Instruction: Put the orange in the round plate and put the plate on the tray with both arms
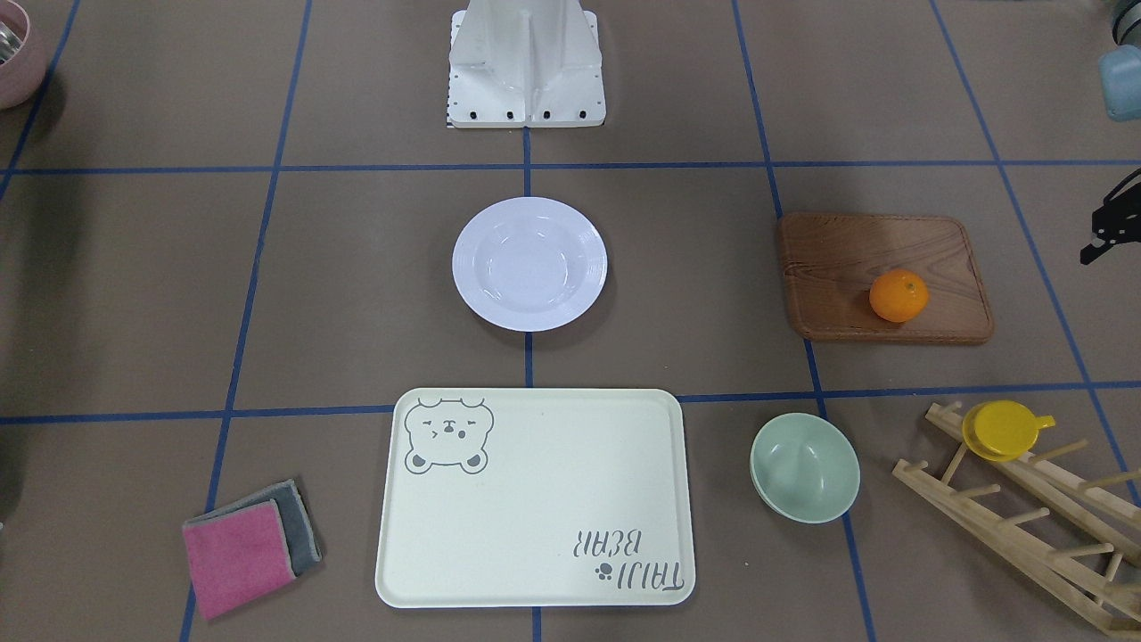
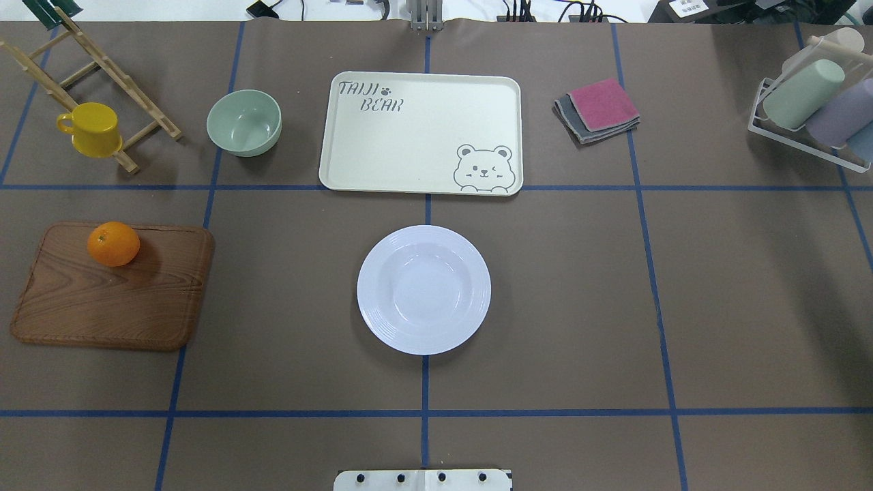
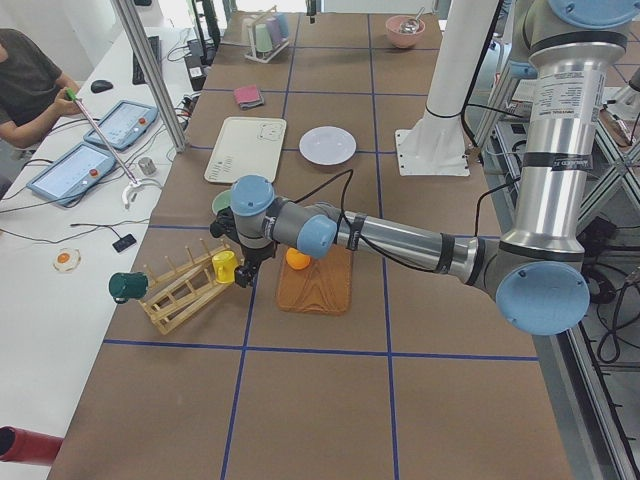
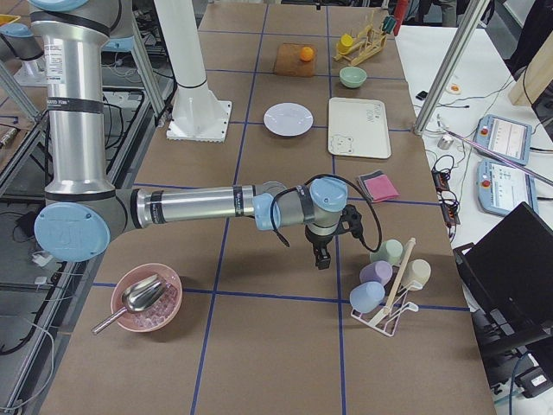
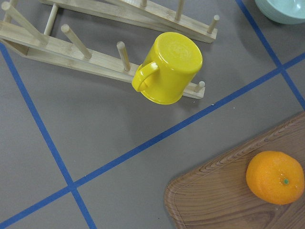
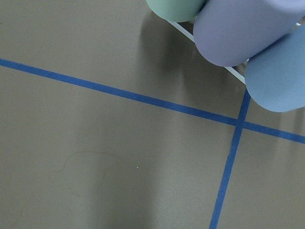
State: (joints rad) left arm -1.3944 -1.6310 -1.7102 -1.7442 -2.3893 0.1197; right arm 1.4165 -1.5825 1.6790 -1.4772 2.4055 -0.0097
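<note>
The orange (image 1: 898,295) (image 2: 113,243) (image 5: 275,177) lies on a brown wooden board (image 1: 838,259) on the robot's left side. In the middle of the table the white round plate (image 1: 529,264) (image 2: 423,289) stands with nothing in it. Beyond it lies the cream bear tray (image 1: 535,499) (image 2: 421,133), bare. My left gripper (image 3: 243,275) hangs above the table between the board and a yellow cup; only a black part of it shows at the front view's right edge (image 1: 1110,223). My right gripper (image 4: 320,258) hovers near a rack of cups, far from the plate. Both grippers are open.
A pale green bowl (image 2: 244,123) sits left of the tray. A wooden peg rack (image 2: 102,68) holds a yellow cup (image 2: 90,129). Folded cloths (image 2: 600,109) lie right of the tray. A clear rack of pastel cups (image 2: 811,109) and a pink bowl with scoop (image 4: 145,298) are on the right side.
</note>
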